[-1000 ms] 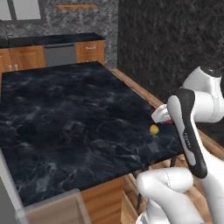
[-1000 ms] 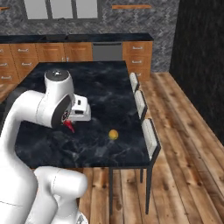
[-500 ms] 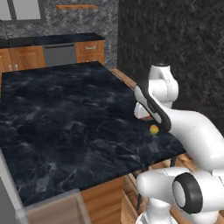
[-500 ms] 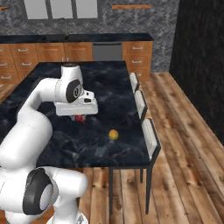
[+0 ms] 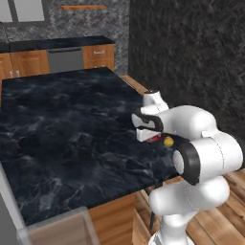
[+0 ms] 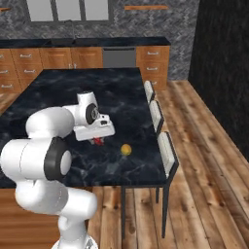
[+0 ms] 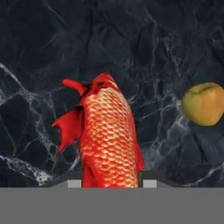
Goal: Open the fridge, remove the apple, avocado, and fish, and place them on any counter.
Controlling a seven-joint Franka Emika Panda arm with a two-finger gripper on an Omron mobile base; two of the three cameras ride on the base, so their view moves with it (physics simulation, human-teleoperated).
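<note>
Gripper (image 6: pixel 98 140) jaws clamp the fish (image 7: pixel 107 135), which rises from between them in the hand view, scales facing the camera. Fish hangs just above the counter (image 5: pixel 62 124) near its right edge. Apple (image 7: pixel 202 104) rests on the counter close beside the fish, apart from it.

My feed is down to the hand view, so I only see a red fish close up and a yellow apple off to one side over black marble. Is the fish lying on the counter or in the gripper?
Observer: In the gripper. The right base view shows the fish hanging under the hand, above the counter.
Operator: How near the counter's edge is the apple?
Observer: The apple sits on the marble, towards the edge lined with chairs.
Operator: Is the avocado out too?
Observer: I cannot find it anywhere on the counter top.
</note>
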